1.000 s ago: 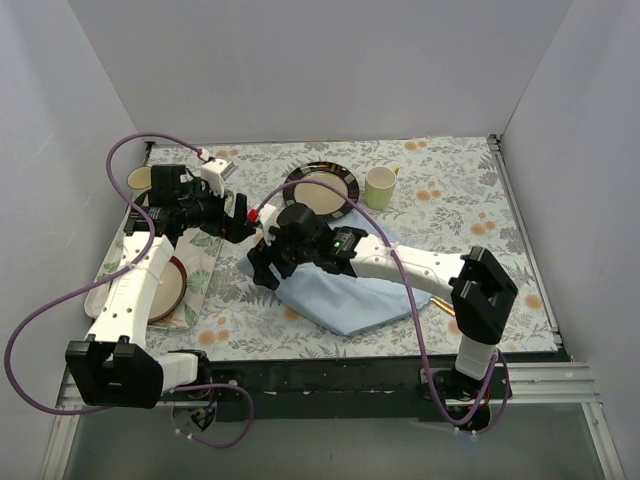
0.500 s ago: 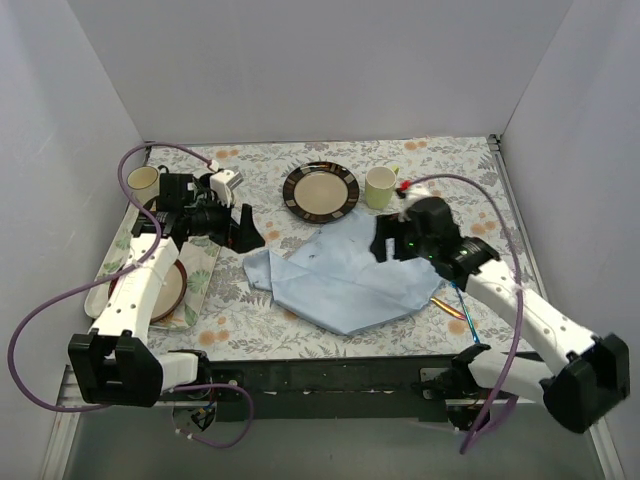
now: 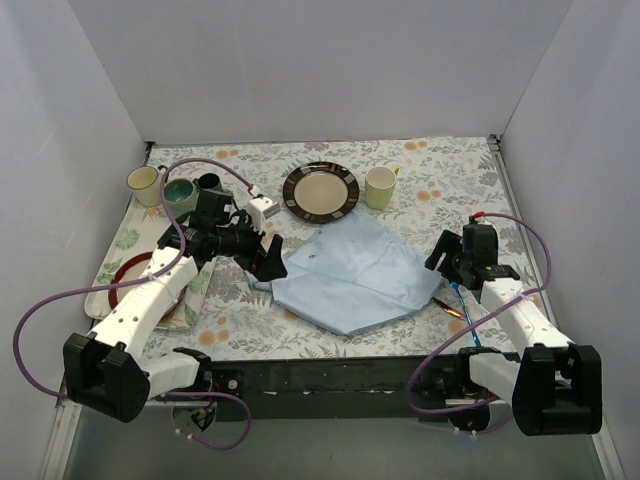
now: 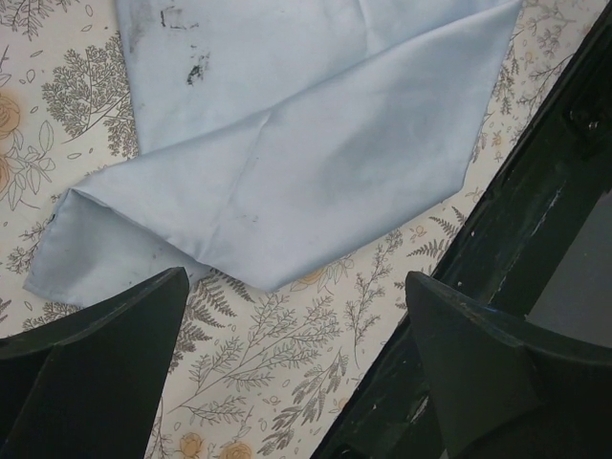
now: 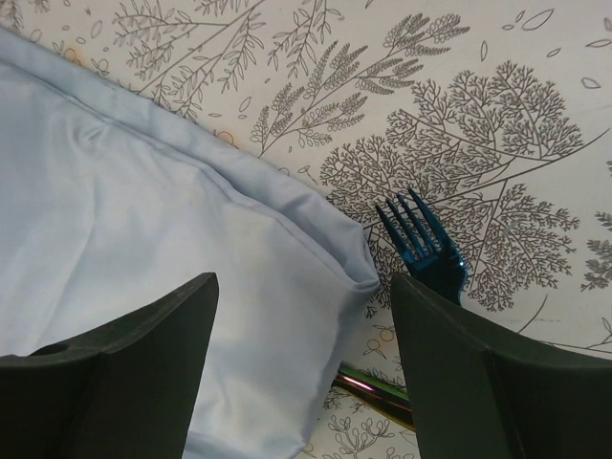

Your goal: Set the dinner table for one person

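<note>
- We judge the step in hand to be laying the light-blue cloth mat (image 3: pixel 350 275) flat on the tabletop (image 3: pixel 450 190), which spans the whole work area under both arms.
- The left end effector (image 4: pixel 296 316) hangs with its fingers spread wide and nothing between them, above the mat's left corner, where the cloth is doubled over on itself.
- The right end effector (image 5: pixel 304 287) is likewise spread and empty, above the mat's right corner. The blue fork (image 5: pixel 426 249) lies just beside that corner.
- To do this well, we should bring the left fingers down on the folded flap, pinch only its top layer and draw it outward to the left, low over the tabletop.
- We should pin the right corner meanwhile so the mat does not slide, keeping clear of the fork and the second utensil (image 5: pixel 368 387) below it.
- The dark-rimmed plate (image 3: pixel 321 192) and green mug (image 3: pixel 379 187) stand just beyond the mat, so we should not push the cloth that way.
- Against half a second ago, the right arm has moved across from over the mat to its right corner.
- The left arm has moved off the floral tray (image 3: pixel 120 245) toward the mat, and the fold remains.
</note>
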### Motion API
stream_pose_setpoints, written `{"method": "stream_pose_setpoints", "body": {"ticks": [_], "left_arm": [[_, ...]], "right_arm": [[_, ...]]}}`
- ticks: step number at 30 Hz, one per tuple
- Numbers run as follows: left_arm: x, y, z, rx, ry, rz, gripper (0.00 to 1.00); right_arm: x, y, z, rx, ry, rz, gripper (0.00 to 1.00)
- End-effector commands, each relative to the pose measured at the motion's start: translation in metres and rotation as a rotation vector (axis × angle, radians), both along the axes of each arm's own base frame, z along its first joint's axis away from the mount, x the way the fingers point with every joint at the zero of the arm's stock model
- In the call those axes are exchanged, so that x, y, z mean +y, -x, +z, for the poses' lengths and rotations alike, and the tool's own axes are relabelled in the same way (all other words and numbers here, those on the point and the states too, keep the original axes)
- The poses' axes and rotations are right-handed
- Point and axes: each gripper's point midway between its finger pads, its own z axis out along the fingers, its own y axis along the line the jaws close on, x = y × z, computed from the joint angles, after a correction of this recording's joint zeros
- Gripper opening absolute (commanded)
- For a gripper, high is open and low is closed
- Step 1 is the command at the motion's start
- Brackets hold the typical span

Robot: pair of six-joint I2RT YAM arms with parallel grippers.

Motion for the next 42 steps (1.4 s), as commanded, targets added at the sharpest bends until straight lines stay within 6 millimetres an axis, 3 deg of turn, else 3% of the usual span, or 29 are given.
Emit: {"method": "stream_pose_setpoints", "body": {"ticks": [1, 5, 9, 10, 11, 14, 15, 17, 18, 19, 20, 21, 22, 23, 24, 25, 26, 27, 29, 31, 33, 34, 36, 37, 38, 39, 41, 42], "left_arm": [[0.002, 0.001, 0.004, -0.062, -0.043, 0.009, 0.98], [0.000, 0.007, 0.005, -0.074, -0.052, -0.016, 0.98], [-0.006, 0.011, 0.009, -0.076, -0.042, -0.047, 0.98], [-0.007, 0.013, 0.011, -0.076, -0.040, -0.055, 0.98], [-0.009, 0.014, 0.012, -0.074, -0.033, -0.064, 0.98], [-0.014, 0.016, 0.018, -0.081, -0.012, -0.086, 0.98], [-0.015, 0.017, 0.021, -0.080, -0.003, -0.088, 0.97], [-0.019, 0.014, 0.035, -0.104, 0.019, -0.092, 0.97], [-0.022, 0.013, 0.044, -0.117, 0.038, -0.098, 0.97], [-0.025, 0.008, 0.060, -0.146, 0.061, -0.095, 0.97], [-0.027, 0.006, 0.072, -0.165, 0.077, -0.093, 0.98], [-0.029, 0.004, 0.083, -0.184, 0.091, -0.093, 0.98], [-0.030, 0.001, 0.090, -0.187, 0.100, -0.085, 0.98], [-0.033, -0.004, 0.114, -0.237, 0.123, -0.080, 0.98], [-0.033, -0.007, 0.123, -0.253, 0.129, -0.066, 0.98], [-0.033, -0.012, 0.134, -0.276, 0.138, -0.052, 0.98], [-0.034, -0.015, 0.150, -0.318, 0.151, -0.046, 0.98], [-0.034, -0.016, 0.159, -0.336, 0.158, -0.042, 0.98], [-0.033, -0.023, 0.171, -0.374, 0.164, -0.019, 0.98], [-0.032, -0.029, 0.187, -0.420, 0.171, 0.002, 0.98], [-0.032, -0.031, 0.196, -0.439, 0.180, 0.014, 0.98], [-0.032, -0.031, 0.200, -0.449, 0.186, 0.015, 0.98], [-0.032, -0.031, 0.203, -0.450, 0.193, 0.013, 0.98], [-0.032, -0.030, 0.205, -0.454, 0.194, 0.013, 0.98], [-0.032, -0.030, 0.206, -0.455, 0.195, 0.011, 0.98], [-0.031, -0.029, 0.206, -0.457, 0.191, 0.012, 0.98], [-0.028, -0.030, 0.205, -0.463, 0.180, 0.024, 0.98], [-0.025, -0.033, 0.204, -0.470, 0.163, 0.050, 0.98]], "right_arm": [[0.010, -0.012, -0.002, -0.032, -0.071, 0.016, 0.76], [0.010, -0.008, -0.006, -0.030, -0.073, 0.010, 0.67], [0.009, -0.005, -0.013, -0.024, -0.060, 0.022, 0.30], [0.009, -0.006, -0.013, -0.027, -0.056, 0.032, 0.09], [0.015, -0.011, -0.004, -0.047, -0.071, 0.067, 0.02], [0.023, -0.020, 0.025, -0.102, -0.089, 0.119, 0.01], [0.027, -0.032, 0.062, -0.193, -0.092, 0.135, 0.01], [0.044, -0.032, 0.100, -0.258, -0.088, 0.190, 0.01], [0.051, -0.039, 0.155, -0.387, -0.082, 0.207, 0.01], [0.061, -0.036, 0.178, -0.427, -0.083, 0.231, 0.01], [0.084, -0.030, 0.208, -0.490, -0.100, 0.305, 0.01], [0.091, -0.029, 0.232, -0.537, -0.100, 0.315, 0.01], [0.099, -0.026, 0.286, -0.638, -0.126, 0.339, 0.01], [0.117, -0.018, 0.308, -0.677, -0.157, 0.390, 0.01], [0.125, -0.019, 0.324, -0.699, -0.170, 0.407, 0.01], [0.139, -0.008, 0.364, -0.779, -0.218, 0.445, 0.01], [0.148, -0.006, 0.384, -0.824, -0.261, 0.457, 0.01], [0.157, -0.007, 0.397, -0.848, -0.293, 0.468, 0.01], [0.175, 0.006, 0.443, -0.958, -0.394, 0.501, 0.01], [0.196, 0.010, 0.461, -1.000, -0.445, 0.523, 0.01], [0.207, 0.011, 0.493, -1.097, -0.495, 0.509, 0.01], [0.219, 0.019, 0.503, -1.119, -0.524, 0.532, 0.01], [0.233, 0.015, 0.523, -1.170, -0.522, 0.518, 0.01], [0.244, 0.019, 0.527, -1.174, -0.527, 0.534, 0.01], [0.261, 0.005, 0.518, -1.157, -0.491, 0.537, 0.01], [0.260, 0.004, 0.533, -1.180, -0.506, 0.510, 0.01], [0.275, -0.016, 0.526, -1.157, -0.501, 0.477, 0.01], [0.272, -0.021, 0.534, -1.174, -0.505, 0.435, 0.01]]}}
